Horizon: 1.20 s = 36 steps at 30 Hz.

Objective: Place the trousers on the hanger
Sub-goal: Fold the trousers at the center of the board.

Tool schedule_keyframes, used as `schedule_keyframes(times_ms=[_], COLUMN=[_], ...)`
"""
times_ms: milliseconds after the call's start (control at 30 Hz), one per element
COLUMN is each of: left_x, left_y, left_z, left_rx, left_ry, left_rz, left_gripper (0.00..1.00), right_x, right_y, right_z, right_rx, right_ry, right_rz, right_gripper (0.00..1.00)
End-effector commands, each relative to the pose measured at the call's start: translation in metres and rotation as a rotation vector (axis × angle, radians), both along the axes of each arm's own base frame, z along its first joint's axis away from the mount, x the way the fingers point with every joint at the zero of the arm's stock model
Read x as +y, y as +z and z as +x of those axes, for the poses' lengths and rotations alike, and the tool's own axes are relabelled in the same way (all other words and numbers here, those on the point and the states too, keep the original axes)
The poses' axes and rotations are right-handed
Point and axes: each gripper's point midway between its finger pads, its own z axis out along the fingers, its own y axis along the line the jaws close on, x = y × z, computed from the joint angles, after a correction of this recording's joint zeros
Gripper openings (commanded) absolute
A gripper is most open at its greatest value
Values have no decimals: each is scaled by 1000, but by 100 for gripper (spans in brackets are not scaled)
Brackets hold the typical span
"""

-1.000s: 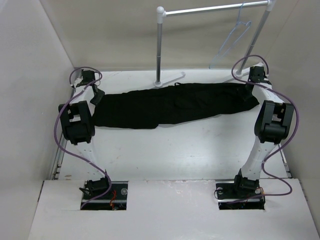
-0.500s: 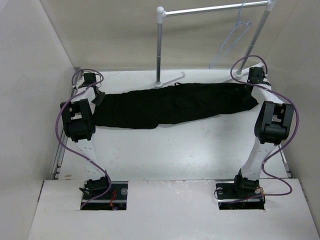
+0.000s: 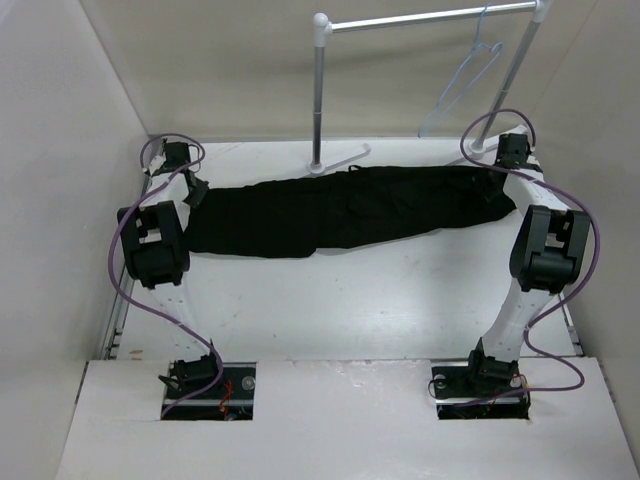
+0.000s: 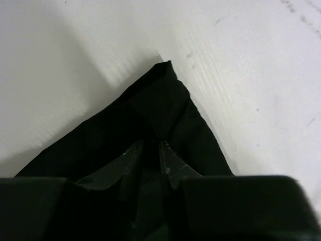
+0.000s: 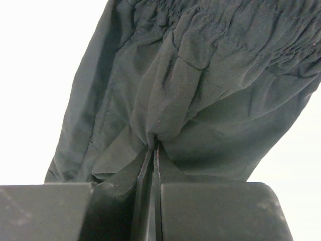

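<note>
Top external view: the long black soft cloth trousers lie stretched along the bench's far edge. I'd raise both ends evenly, cloth taut, toward the thin pale-blue triangular hanger above the far-right corner. Far-left, the left gripper, arm folded low, pinches the leg end, nearly closed. Far-right, the right gripper clamps a waistband fold.
</note>
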Motion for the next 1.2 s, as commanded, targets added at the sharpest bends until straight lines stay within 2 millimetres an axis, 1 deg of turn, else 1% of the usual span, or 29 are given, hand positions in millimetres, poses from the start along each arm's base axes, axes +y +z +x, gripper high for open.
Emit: schedule_keyframes(times_ms=[0, 133, 233, 300, 433, 533, 633, 767, 900, 967, 1000, 1067, 1100, 1167], left_x=[3, 2, 3, 9, 30, 42, 46, 40, 39, 39, 42, 45, 47, 51], left_y=[46, 57, 68, 75, 86, 90, 97, 102, 104, 109, 113, 125, 129, 132], left_z=[1, 3, 6, 9, 15, 20, 21, 20, 18, 17, 16, 16, 19, 24], left_rx=[-85, -116, -139, -154, -177, -196, -219, -241, -254, -264, -274, -307, -325, -339], left_ry=[7, 2, 4, 20, 76, 121, 140, 130, 132, 136, 142, 150, 153, 163], left_rz=[18, 17, 23, 34, 60, 49, 42, 11, 9, 9, 11, 20, 24, 26], left_gripper=[14, 5, 4, 3, 2, 1, 0, 1, 1, 1, 1, 1, 1, 1], right_x=[6, 6, 4, 1, -7, -13, -16, -17, -22, -23, -23, -23, -23, -27], right_y=[28, 32, 37, 43, 56, 63, 73, 88, 84, 86, 91, 101, 102, 104], right_z=[7, 8, 8, 10, 15, 18, 16, 15, 17, 18, 19, 25, 31, 44], right_rx=[-77, -84, -95, -106, -130, -143, -160, -193, -184, -191, -201, -227, -232, -241], right_ry=[30, 31, 32, 30, 23, 12, 7, 10, 0, 2, 6, 20, 27, 28], right_rz=[-8, -11, -16, -21, -32, -35, -37, -37, -30, -29, -35, -44, -41, -43], right_gripper=[9, 9, 7, 6, 4, 4, 3, 3, 2, 2, 2, 3, 3, 4])
